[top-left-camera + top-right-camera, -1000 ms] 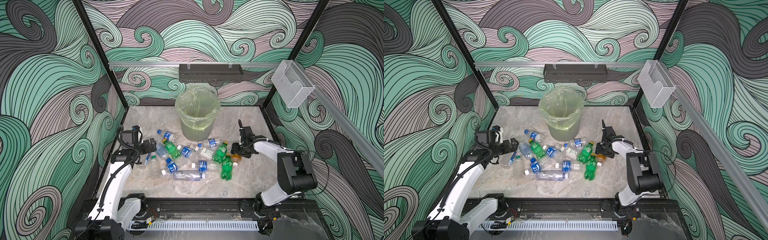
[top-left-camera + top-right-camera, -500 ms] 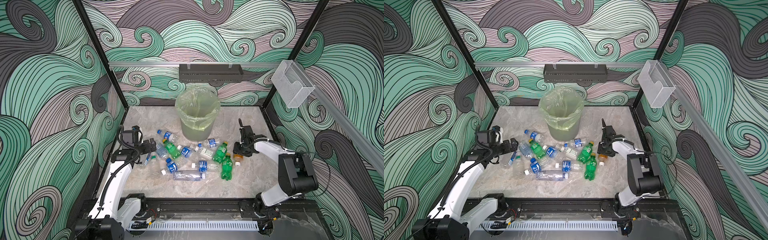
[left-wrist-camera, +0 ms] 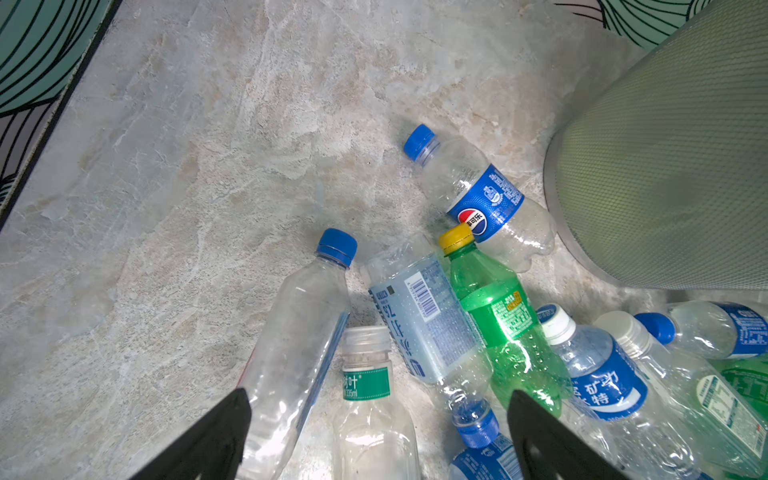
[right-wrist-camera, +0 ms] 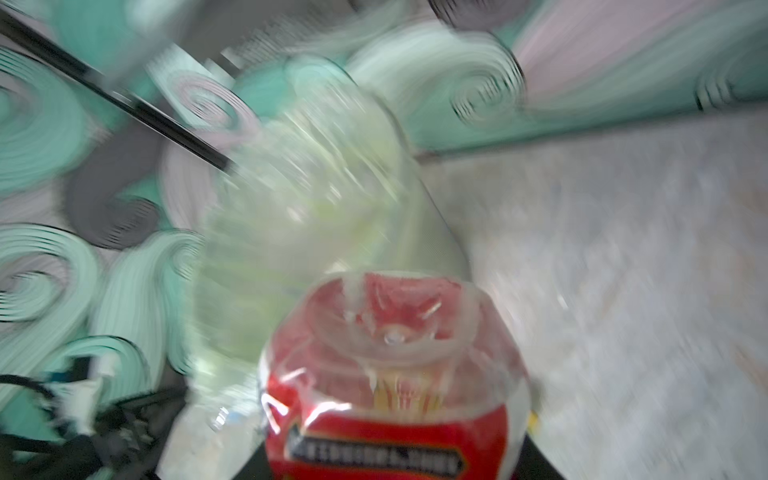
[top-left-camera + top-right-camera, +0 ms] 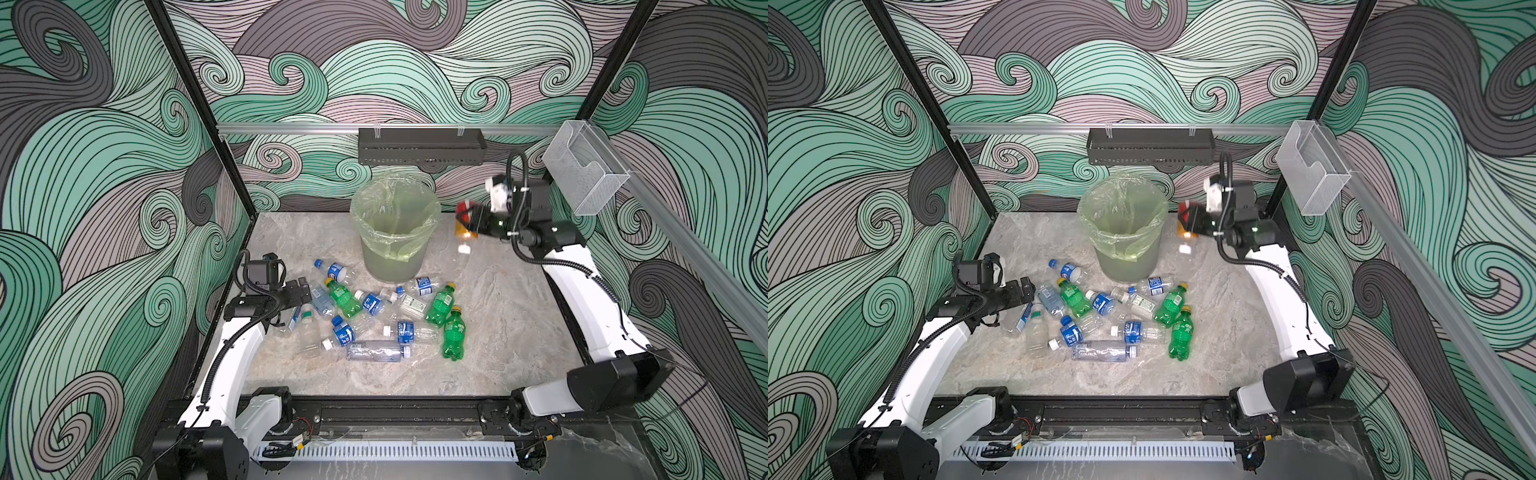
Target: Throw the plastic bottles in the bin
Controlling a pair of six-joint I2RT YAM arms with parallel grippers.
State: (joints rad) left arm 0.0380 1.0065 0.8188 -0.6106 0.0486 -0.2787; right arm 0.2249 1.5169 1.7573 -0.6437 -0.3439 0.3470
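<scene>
The bin, a grey bucket lined with a yellow-green bag, stands at the back middle. Just right of its rim, my right gripper hangs high, shut on a red-labelled bottle whose white cap points down. The wrist view is blurred, with the bin behind the bottle. Several plastic bottles, clear and green, lie in a heap in front of the bin. My left gripper stands open low over the heap's left end, above a green-banded clear bottle.
A black perforated tray hangs on the back rail above the bin. A wire-mesh box is fixed to the right rail, close to my right wrist. The bin's wall stands just right of a Pepsi bottle.
My right gripper shut on the red-labelled bottle at the heap's right edge, then lifted it up and back to the bin's rim. The left arm has not moved.
</scene>
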